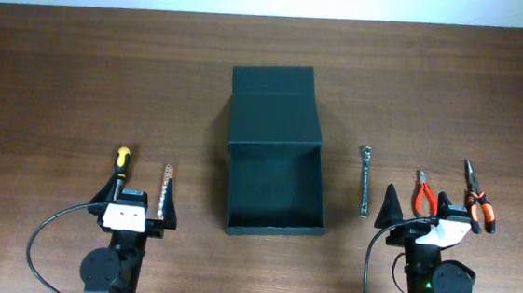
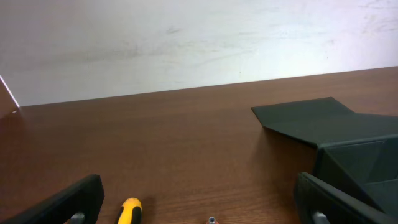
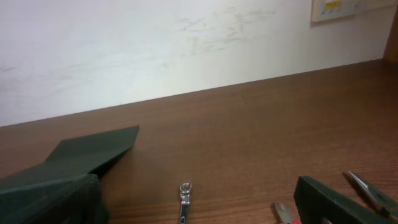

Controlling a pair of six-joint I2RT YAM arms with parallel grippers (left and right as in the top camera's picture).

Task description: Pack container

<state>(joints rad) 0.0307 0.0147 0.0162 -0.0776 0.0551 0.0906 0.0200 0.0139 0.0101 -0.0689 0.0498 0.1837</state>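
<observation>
Both arms were raised at the near edge of the counter (image 1: 52,74). Left tool (image 1: 137,202) was spread wide and gripped nothing. In its wrist view the two dark fingers (image 2: 71,200) framed bare wood, with the yellow-handled screwdriver (image 1: 122,165) lying just ahead, nearer the left finger, and a slim metal bit with a reddish tip (image 1: 166,184) ahead, about midway between the fingers. Right tool (image 1: 419,213) was likewise spread and empty. A silver wrench (image 1: 366,181) lay ahead and to its left, red-handled pliers (image 1: 422,192) almost straight ahead, and orange-and-black pliers (image 1: 475,196) ahead to its right, all apart from one another. The container (image 1: 273,180) stood between the two tools, off to the right of the left tool and to the left of the right tool, clear of both. It was open, its interior looked bare from overhead, and its lid flap (image 1: 273,80) was folded back over the counter on the side away from the tools. Both wrist views caught that flap's corner against the wood.
</observation>
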